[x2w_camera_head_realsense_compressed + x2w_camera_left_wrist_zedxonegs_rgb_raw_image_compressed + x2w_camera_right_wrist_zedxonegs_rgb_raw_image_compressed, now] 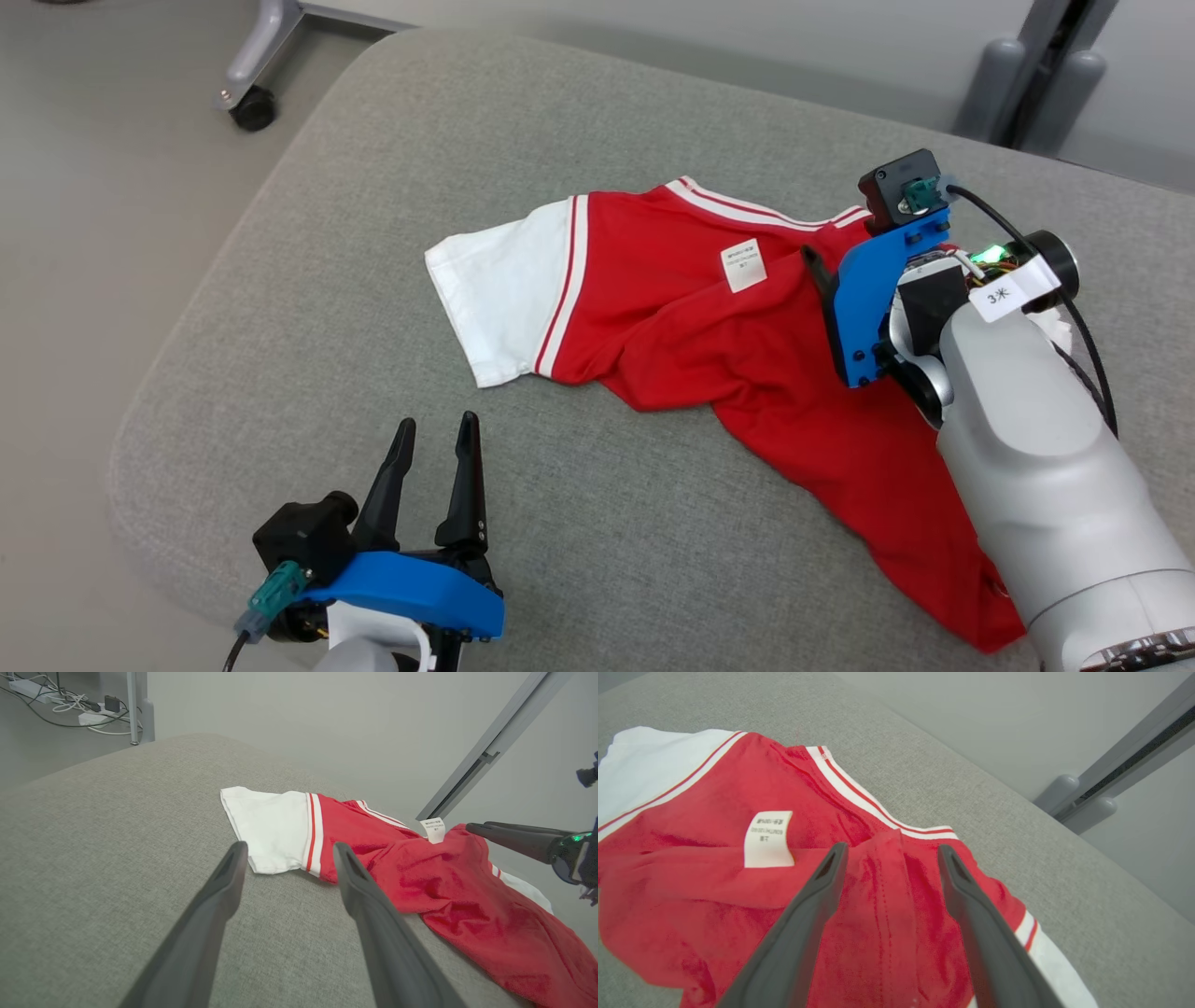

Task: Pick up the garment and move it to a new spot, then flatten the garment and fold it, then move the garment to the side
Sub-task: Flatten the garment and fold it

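The garment [728, 345], a red shirt with white sleeves, lies rumpled and partly spread on the grey cushion [373, 233], running from its middle toward the right near edge. A white label [743, 265] shows on the red cloth. The right gripper [893, 848] hangs over the red part beside the striped neckline, fingers spread with nothing pinched. The left gripper [437, 422] is spread too, over bare cushion near the white sleeve [499, 299], apart from it.

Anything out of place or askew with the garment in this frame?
The garment lies rumpled and skewed on the cushion, apparently inside out: its white label faces up on the red fabric.
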You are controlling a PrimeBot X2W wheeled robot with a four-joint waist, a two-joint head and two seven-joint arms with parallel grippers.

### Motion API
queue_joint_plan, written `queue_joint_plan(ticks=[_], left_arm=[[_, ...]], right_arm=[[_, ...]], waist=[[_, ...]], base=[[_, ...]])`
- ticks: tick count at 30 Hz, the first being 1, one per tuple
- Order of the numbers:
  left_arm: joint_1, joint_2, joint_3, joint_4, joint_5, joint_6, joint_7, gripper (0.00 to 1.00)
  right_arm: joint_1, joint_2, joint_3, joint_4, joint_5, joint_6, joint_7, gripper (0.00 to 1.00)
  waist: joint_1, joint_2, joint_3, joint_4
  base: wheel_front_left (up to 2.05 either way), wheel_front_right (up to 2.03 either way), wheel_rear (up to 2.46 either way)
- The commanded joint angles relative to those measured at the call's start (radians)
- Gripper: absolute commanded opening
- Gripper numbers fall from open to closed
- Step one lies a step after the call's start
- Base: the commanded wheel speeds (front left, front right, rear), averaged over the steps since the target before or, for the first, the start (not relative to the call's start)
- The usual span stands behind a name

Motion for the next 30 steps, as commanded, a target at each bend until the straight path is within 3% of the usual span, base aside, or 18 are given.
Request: queue_joint_plan(ticks=[1, 10, 11, 12, 13, 14, 23, 30], left_arm=[[-0.014, -0.003, 0.0, 0.005, 0.006, -0.005, -0.007, 1.0], [-0.025, -0.026, -0.008, 0.019, 0.019, -0.016, -0.019, 1.0], [-0.026, -0.027, -0.007, 0.019, 0.02, -0.017, -0.018, 1.0], [-0.027, -0.027, -0.005, 0.019, 0.02, -0.018, -0.019, 1.0], [-0.028, -0.027, -0.004, 0.018, 0.02, -0.018, -0.02, 1.0], [-0.03, -0.027, -0.003, 0.018, 0.022, -0.018, -0.02, 1.0], [-0.025, -0.016, 0.015, 0.022, 0.031, -0.012, -0.023, 1.0], [-0.012, 0.003, 0.025, 0.011, 0.039, 0.001, -0.023, 1.0]], right_arm=[[-0.019, -0.011, 0.003, 0.022, -0.001, 0.0, 0.011, 1.0], [-0.058, 0.003, 0.021, 0.161, 0.037, 0.0, 0.034, 1.0], [-0.06, 0.008, 0.028, 0.17, 0.046, 0.0, 0.028, 0.63], [-0.062, 0.013, 0.036, 0.179, 0.058, 0.0, 0.025, 0.35], [-0.065, 0.016, 0.048, 0.186, 0.071, 0.0, 0.019, 0.11], [-0.07, 0.018, 0.06, 0.186, 0.084, 0.0, 0.007, 0.0], [-0.104, 0.015, 0.161, 0.141, 0.178, 0.0, -0.173, 0.0], [-0.074, 0.003, 0.287, 0.02, 0.272, 0.0, -0.287, 0.0]], waist=[[-0.0002, 0.0, 0.027, 0.031], [-0.0002, 0.0, 0.037, 0.051], [-0.0002, 0.0, 0.038, 0.051], [-0.0002, 0.0, 0.038, 0.049], [-0.0002, 0.0, 0.04, 0.048], [-0.0002, 0.0, 0.041, 0.046], [-0.0002, 0.0, 0.031, -0.009], [-0.0002, 0.0, -0.009, -0.09]], base=[[0.0, 0.0, 0.0], [0.0, 0.0, 0.0], [0.0, 0.0, 0.0], [0.0, 0.0, 0.0], [0.0, 0.0, 0.0], [0.0, 0.0, 0.0], [0.0, 0.0, 0.0], [0.0, 0.0, 0.0]])
